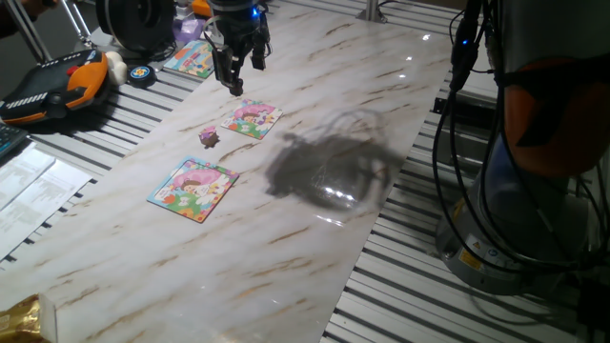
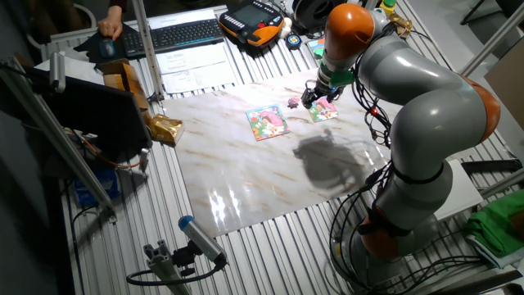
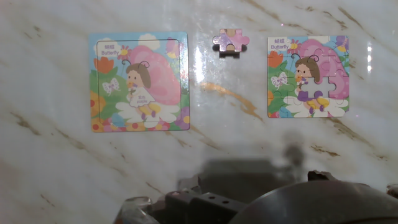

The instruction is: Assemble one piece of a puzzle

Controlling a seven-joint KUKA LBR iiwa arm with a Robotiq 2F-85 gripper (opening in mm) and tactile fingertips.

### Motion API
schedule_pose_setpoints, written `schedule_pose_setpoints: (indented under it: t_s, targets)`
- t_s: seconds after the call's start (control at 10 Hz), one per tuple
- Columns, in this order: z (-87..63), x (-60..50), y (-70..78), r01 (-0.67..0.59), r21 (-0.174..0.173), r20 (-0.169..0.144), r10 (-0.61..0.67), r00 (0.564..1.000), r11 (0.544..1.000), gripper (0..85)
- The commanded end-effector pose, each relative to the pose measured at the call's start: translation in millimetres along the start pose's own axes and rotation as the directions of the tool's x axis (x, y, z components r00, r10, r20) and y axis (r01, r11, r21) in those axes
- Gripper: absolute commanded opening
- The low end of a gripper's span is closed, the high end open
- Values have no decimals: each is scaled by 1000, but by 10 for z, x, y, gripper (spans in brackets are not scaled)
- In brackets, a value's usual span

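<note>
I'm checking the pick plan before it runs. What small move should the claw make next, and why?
Probably move the claw sideways until it is over the piece, then descend. The piece lies loose on the marble between the two picture boards, touching neither, and the claw hangs above the table holding nothing. The puzzle shows a white gap near its middle, likely where the piece belongs.

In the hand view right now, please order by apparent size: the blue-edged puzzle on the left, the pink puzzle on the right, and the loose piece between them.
1. Blue-edged puzzle, largest.
2. Pink puzzle, somewhat smaller.
3. Loose piece, by far the smallest.
All three lie flat on the table, so nearness hardly affects the order.
</note>
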State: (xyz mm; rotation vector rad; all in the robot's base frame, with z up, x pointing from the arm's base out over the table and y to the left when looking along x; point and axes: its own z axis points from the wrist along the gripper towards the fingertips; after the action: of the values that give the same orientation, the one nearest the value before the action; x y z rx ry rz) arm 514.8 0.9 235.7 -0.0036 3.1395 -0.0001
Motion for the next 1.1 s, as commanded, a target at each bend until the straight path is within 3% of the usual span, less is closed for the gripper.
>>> schedule_pose_setpoints:
  t_s: [0.0, 0.5, 0.7, 1.0]
  targets:
    - [-2, -1, -2, -32, 24, 24, 32, 999, 999, 7]
    - [-13, -6, -3, -40, 19, 21, 40, 999, 999, 7]
    - [-6, -8, -2, -49, -6, 18, 49, 999, 999, 7]
    - [59, -76, 2, -48, -6, 20, 48, 999, 999, 7]
